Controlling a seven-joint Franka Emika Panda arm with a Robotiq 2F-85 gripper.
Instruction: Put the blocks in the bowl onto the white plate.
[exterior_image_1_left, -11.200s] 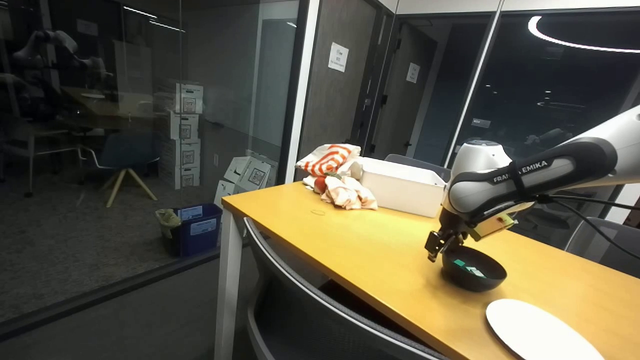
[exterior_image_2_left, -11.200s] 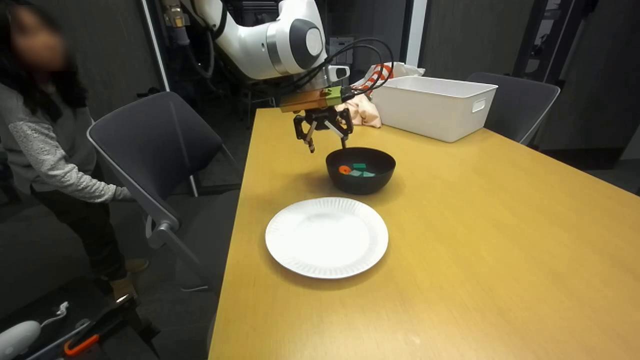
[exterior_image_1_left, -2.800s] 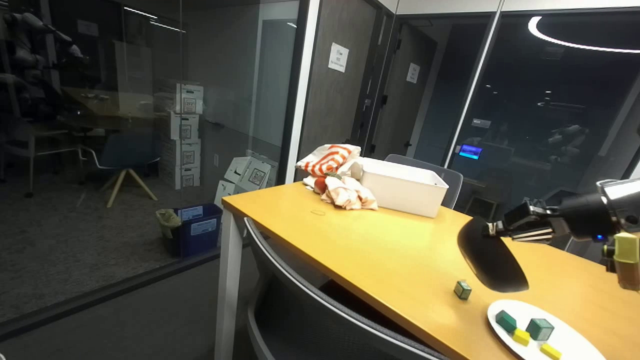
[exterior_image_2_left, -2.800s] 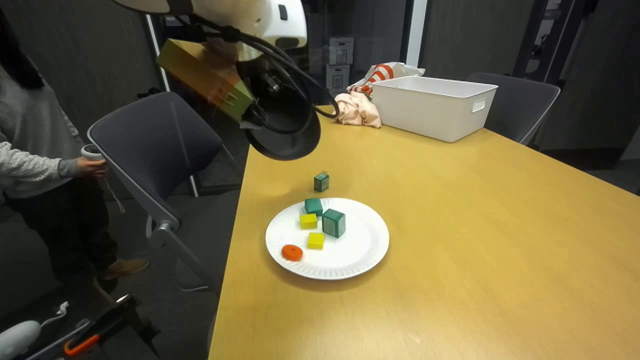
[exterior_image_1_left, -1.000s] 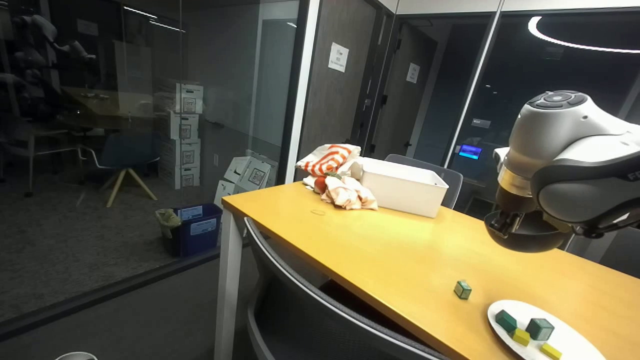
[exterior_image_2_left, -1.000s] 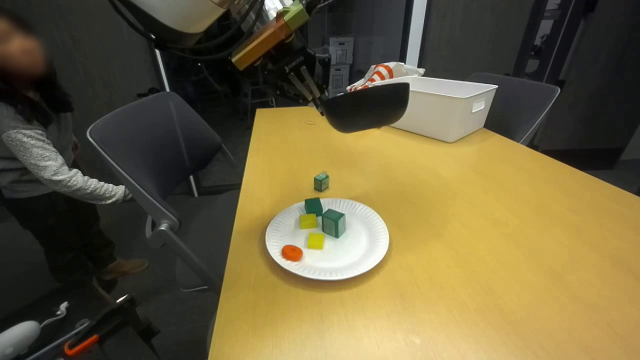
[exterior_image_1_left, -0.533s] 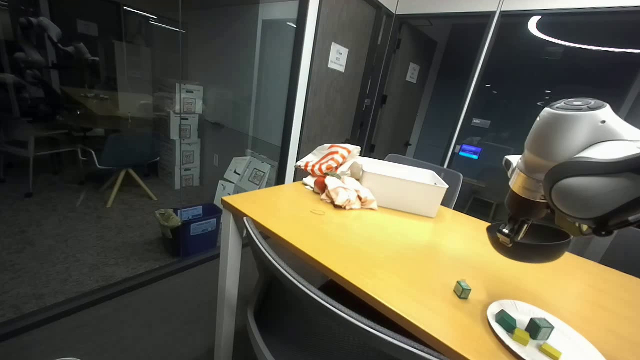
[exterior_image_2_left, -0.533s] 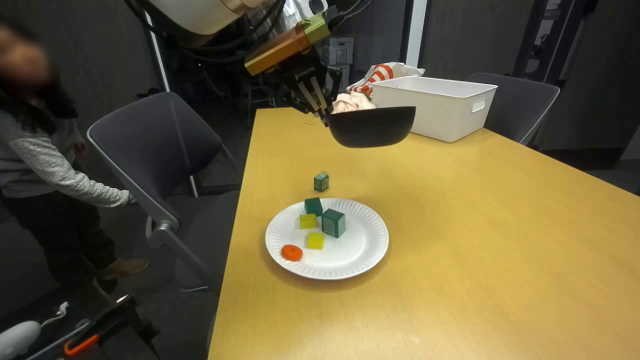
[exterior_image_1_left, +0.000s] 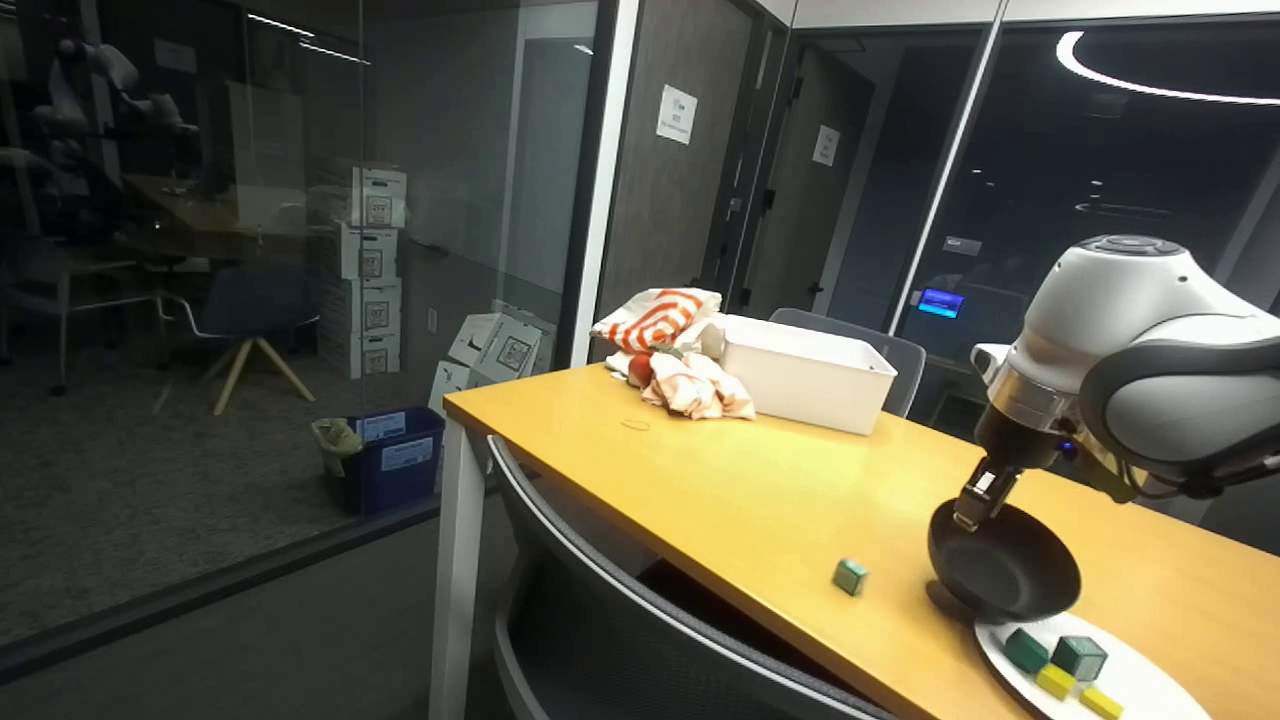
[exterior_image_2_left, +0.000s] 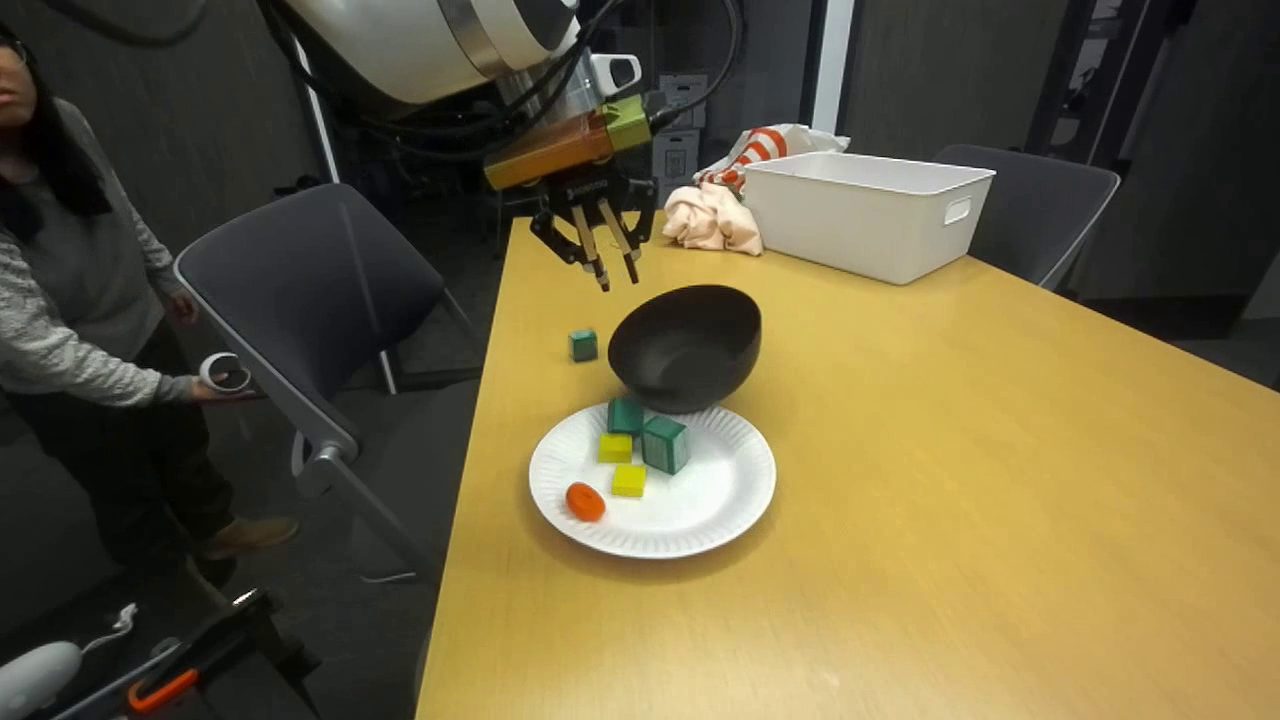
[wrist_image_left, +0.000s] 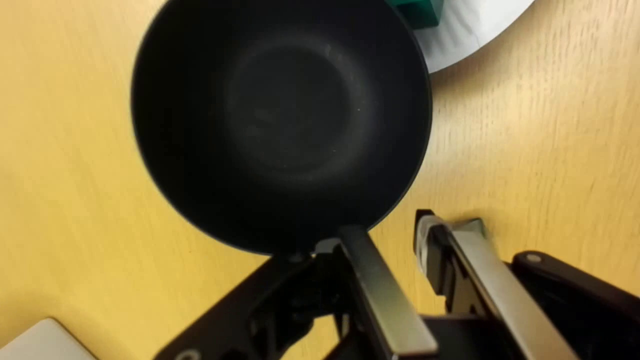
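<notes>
The black bowl (exterior_image_2_left: 690, 345) stands tilted beside the white plate (exterior_image_2_left: 720, 500), its inside bare in the wrist view; whether it leans on the plate's rim I cannot tell. On the plate lie two green blocks (exterior_image_2_left: 667, 445), two yellow pieces (exterior_image_2_left: 629, 481) and an orange disc (exterior_image_2_left: 585, 502). One more green block (exterior_image_1_left: 849, 576) sits on the table, partly hidden behind a finger in the wrist view. My gripper (exterior_image_2_left: 618, 283) is above the bowl's far rim, jaws parted with nothing between them. In the wrist view one of the fingers (wrist_image_left: 385, 295) overlaps the bowl's edge.
A white rectangular box (exterior_image_2_left: 850, 225) stands further along the table, with a pale cloth (exterior_image_2_left: 712, 218) and an orange-striped bag (exterior_image_1_left: 660, 318) near it. Chairs (exterior_image_2_left: 310, 290) flank the table. A person (exterior_image_2_left: 90, 300) stands off to one side.
My gripper has come down, opened and let go of the bowl. The bowl has dropped to beside the plate and tipped. The loose green block has shifted away from the plate.
</notes>
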